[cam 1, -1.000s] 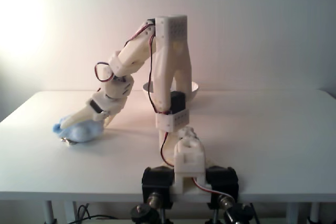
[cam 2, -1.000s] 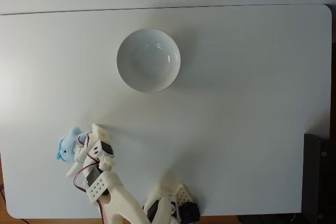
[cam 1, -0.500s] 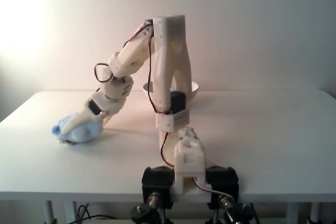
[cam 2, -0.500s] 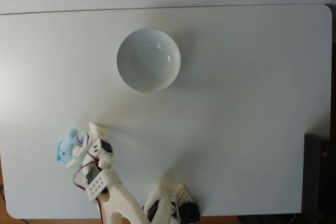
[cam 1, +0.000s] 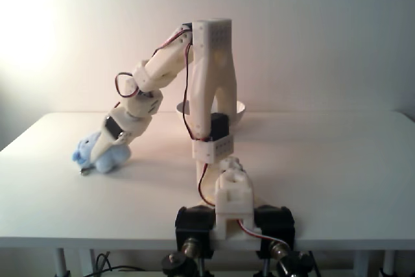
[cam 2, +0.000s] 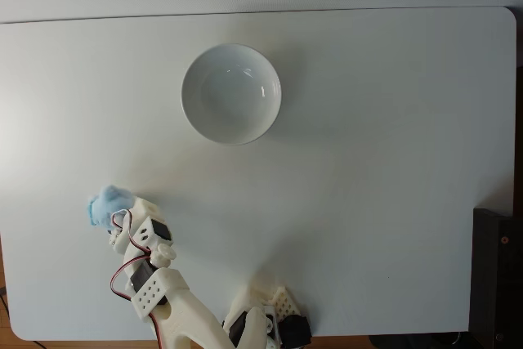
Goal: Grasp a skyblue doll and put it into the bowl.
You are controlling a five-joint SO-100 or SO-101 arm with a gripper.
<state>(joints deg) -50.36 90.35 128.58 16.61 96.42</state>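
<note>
- In a fixed view from the front, you see the white plastic pincer (cam 1: pixel 97 157) clamped around the small fuzzy pale-blue plush doll (cam 1: pixel 97 154); its fingers press the doll's sides, and the doll sits at or just above the white surface (cam 1: pixel 337 160) at the left of this view.
- That front view shows you what the top-down one cannot: how the arm bends down from its tall white upright, the red wires looping at the wrist, and a small metal ring hanging at the doll's lower left edge.
- In a fixed view from above, you see the doll (cam 2: pixel 106 203) poking out beyond the pincer (cam 2: pixel 117 220) near the surface's (cam 2: pixel 392 161) left edge, well apart from the plain white round bowl (cam 2: pixel 231 94).
- From above the bowl's whole rim and smooth inside are open to you; from the front the bowl (cam 1: pixel 237 109) is mostly hidden behind the arm's upright.
- No brand, label or writing can be read in either view.
</note>
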